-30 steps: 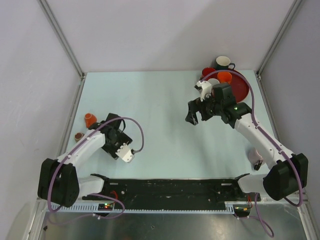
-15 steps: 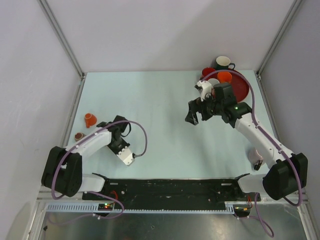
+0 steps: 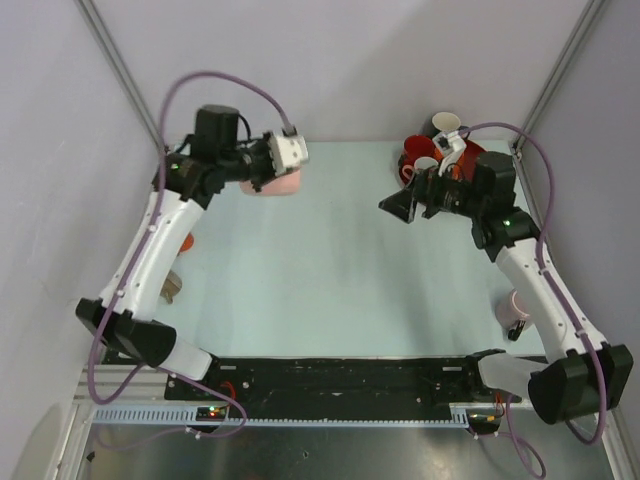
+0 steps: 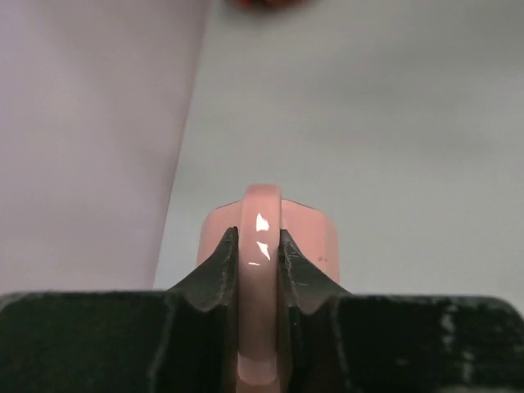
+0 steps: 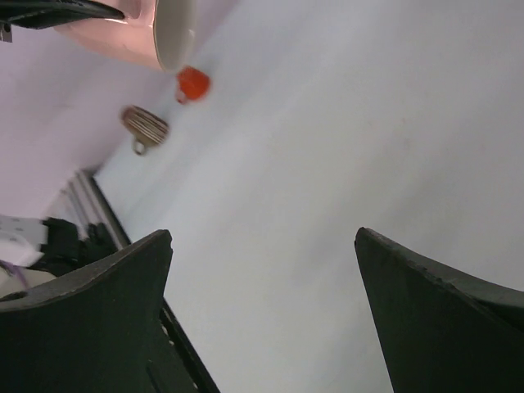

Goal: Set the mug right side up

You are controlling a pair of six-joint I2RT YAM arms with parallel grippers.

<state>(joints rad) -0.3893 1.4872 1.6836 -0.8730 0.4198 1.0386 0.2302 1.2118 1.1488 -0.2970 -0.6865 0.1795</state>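
Note:
My left gripper is shut on the handle of a pink mug, the jaws pressing its two sides. In the top view this mug hangs in the air over the table's back left, held by the left gripper on a raised arm. From the right wrist view the mug is tilted, with its pale opening turned sideways. My right gripper hovers at the back right, open, and nothing lies between its fingers.
A small orange cup and a brown striped cup sit by the left edge. A red plate with several mugs and a dark green mug stand at the back right. Another pink mug sits near the right arm's base.
The left arm has risen from low at the near left to high at the back left, its jaws now shut on the pink mug. The right gripper moved slightly back and right.

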